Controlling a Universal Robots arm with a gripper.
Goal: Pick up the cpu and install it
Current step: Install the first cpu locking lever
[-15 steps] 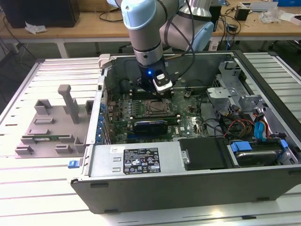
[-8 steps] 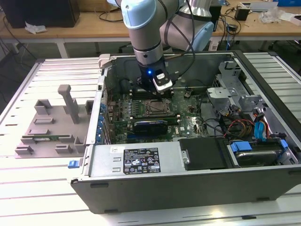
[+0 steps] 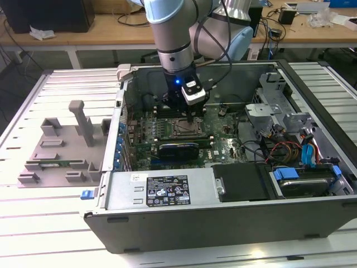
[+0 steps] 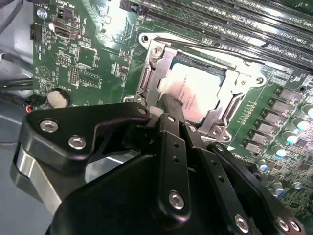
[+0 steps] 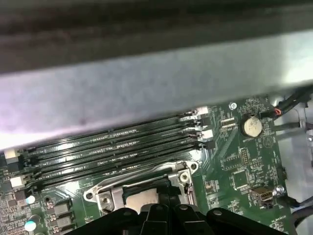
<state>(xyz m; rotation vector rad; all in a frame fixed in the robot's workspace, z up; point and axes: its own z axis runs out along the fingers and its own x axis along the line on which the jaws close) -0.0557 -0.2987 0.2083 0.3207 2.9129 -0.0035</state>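
The big computer case [image 3: 234, 212] lies open so the arm can reach in. The gripper [image 4: 168, 105] hangs right over the socket [image 4: 156, 63]. The cpu [image 4: 193, 93] sits inside it, just under the fingertips. The jaws are pinched shut, with nothing between them.

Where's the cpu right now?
The cpu sits in the motherboard socket inside the computer case, beside the memory slots. In the second wrist view the tool is right at its edge.
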